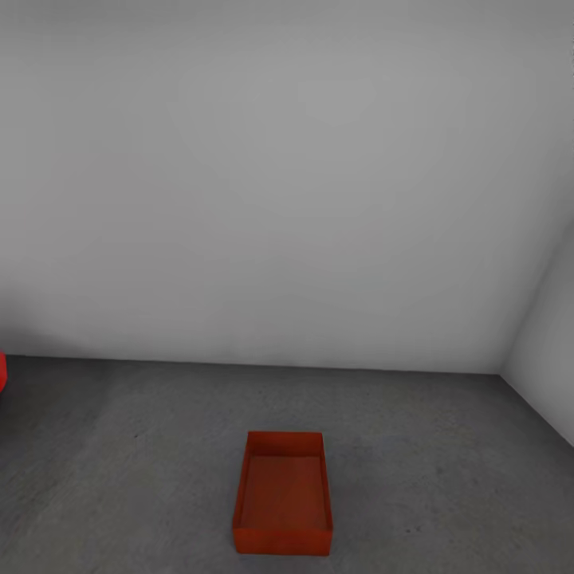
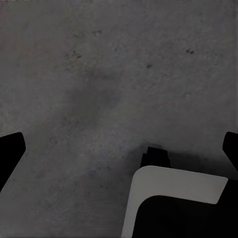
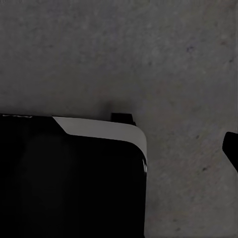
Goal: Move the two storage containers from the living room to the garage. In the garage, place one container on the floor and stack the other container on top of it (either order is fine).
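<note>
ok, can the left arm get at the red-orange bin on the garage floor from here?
Probably not yet. The storage container sits open-top on the concrete floor ahead with nothing around it, but the left gripper looks down at bare floor, open and empty, so it likely needs to move closer.

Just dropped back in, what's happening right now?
One storage container sits open and empty on the grey concrete floor near the white wall. Nothing is stacked on it. The left pincer looks spread wide and holds nothing over bare floor. The right pincer's state cannot be told. A bit of red shows at the left edge.
</note>
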Robot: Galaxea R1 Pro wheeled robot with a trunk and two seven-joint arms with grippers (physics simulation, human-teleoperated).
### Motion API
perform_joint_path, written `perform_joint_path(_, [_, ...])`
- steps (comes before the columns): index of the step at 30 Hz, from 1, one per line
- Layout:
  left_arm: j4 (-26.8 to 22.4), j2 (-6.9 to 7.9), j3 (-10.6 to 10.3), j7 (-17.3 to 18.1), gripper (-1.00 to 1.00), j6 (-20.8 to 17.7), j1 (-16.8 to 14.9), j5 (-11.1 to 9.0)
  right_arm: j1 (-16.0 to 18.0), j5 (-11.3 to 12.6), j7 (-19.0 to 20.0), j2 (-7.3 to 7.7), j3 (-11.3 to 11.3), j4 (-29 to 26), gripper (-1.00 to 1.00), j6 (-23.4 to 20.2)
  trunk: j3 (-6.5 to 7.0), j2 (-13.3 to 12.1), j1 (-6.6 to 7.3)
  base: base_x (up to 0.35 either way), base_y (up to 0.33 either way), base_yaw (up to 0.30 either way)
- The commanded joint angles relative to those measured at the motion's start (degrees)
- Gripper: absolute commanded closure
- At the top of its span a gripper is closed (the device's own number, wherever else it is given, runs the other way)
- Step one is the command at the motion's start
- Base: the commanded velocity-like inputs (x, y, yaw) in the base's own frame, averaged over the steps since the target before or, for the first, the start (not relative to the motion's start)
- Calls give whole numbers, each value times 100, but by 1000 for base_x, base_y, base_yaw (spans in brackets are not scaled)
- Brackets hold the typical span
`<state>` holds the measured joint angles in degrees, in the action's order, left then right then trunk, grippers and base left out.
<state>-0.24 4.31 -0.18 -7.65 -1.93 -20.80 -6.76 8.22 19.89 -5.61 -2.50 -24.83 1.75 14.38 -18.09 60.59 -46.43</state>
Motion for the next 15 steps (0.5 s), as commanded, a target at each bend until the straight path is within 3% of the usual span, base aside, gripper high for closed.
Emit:
perform_joint_path(1, [-3, 0, -7, -8, -100, -18, -3, -54, 7, 43, -10, -5, -48, 19, -100, 30, 3, 4, 0, 0, 0, 0])
perform_joint_path(15, [-3, 0, -8, -8, -100, -18, -3, -54, 11, 57, -10, 29, -41, 19, -100, 30, 132, 4, 0, 0, 0, 0])
